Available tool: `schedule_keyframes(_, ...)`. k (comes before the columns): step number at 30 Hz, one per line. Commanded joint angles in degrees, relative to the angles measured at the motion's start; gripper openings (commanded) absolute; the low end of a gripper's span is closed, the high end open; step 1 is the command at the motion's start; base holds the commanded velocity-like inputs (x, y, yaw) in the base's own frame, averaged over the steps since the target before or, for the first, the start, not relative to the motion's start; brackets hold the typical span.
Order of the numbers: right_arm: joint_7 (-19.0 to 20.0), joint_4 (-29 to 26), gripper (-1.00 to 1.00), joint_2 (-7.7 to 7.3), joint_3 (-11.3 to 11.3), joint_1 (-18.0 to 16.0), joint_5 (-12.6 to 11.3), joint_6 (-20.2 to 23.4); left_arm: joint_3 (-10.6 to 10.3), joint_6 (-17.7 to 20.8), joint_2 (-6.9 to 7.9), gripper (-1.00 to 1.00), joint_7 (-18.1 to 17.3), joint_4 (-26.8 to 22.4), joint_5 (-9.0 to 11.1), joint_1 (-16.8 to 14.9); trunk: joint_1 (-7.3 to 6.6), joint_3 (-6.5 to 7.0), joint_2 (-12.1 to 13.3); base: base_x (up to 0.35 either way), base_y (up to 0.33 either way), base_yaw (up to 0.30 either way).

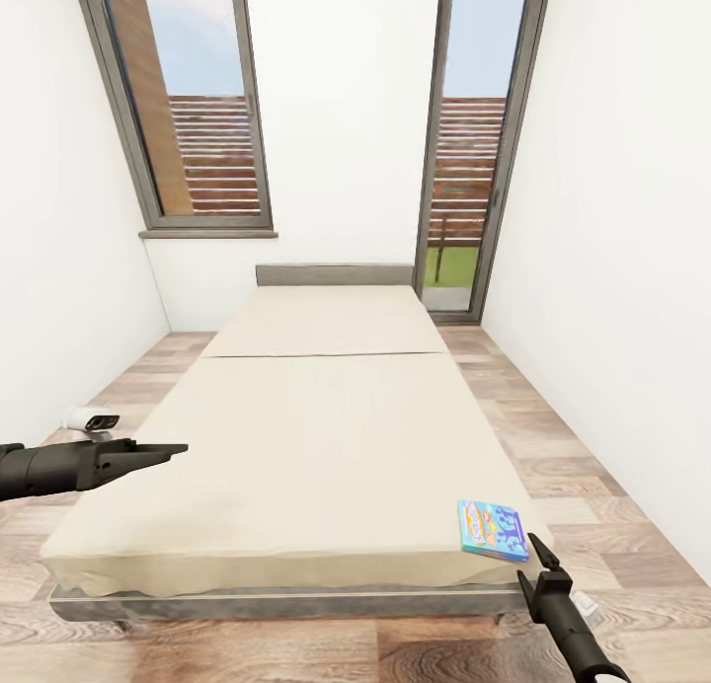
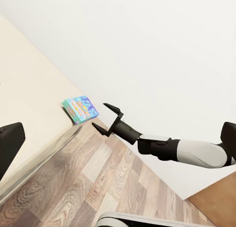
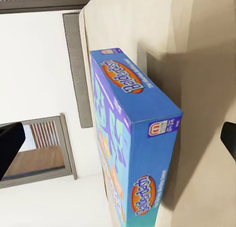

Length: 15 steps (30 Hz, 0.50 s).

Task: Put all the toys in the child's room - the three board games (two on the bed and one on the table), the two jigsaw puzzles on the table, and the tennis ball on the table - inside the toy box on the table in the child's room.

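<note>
Left arm: reaches in level from the head view's left edge, forearm over the floor beside the bed (image 1: 326,436), end effector pointing across the mattress.
Left end effector (image 1: 166,452): over the bed's near left part, well above the surface; whether its fingers are apart or together cannot be told, and nothing shows between them.
Right arm: rises from the head view's lower right corner, black forearm angled up and inward toward the bed's near right corner.
Right end effector (image 1: 542,552): fingers apart, as the left wrist view shows (image 2: 105,118); nothing held; tips just short of the bed's corner.
Board game (image 1: 491,530): light blue box lying flat on the mattress at the near right corner, close to the edge; also seen at (image 2: 80,109) and, large and close, at (image 3: 130,138).
Game to right end effector: just ahead of the open fingers, apart from them, slightly up and to the left of the tips in the head view.
Game to left end effector: well apart, across the bed's width.
Bed: beige mattress in two sections, grey headboard at the far end.
Around: wood-plank floor (image 1: 553,436) on both sides, a white wall close on the right, two grey-framed windows (image 1: 188,101) at the far end.
In the way: nothing lies between the right end effector and the game.
</note>
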Motion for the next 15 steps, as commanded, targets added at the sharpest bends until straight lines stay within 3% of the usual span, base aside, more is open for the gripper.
schedule_keyframes(1,0.1,0.0,1.0,0.0,-0.2,0.0,-0.4,0.5,0.0,0.6,0.02,1.0,-0.2,0.0,0.0,0.0,-0.01,-0.05,0.0,0.0,0.0,0.0)
schedule_keyframes(6,0.1,0.0,1.0,-0.03,-0.1,0.0,-0.4,0.5,0.0,0.6,0.02,1.0,-0.2,0.0,0.0,0.0,1.09,-0.95,-2.0,0.0,0.0,0.0)
schedule_keyframes(15,0.1,0.0,1.0,-0.04,0.6,0.0,-0.4,0.5,0.0,0.6,0.02,1.0,-0.2,0.0,0.0,0.0,1.09,-0.95,-2.0,0.0,0.0,0.0)
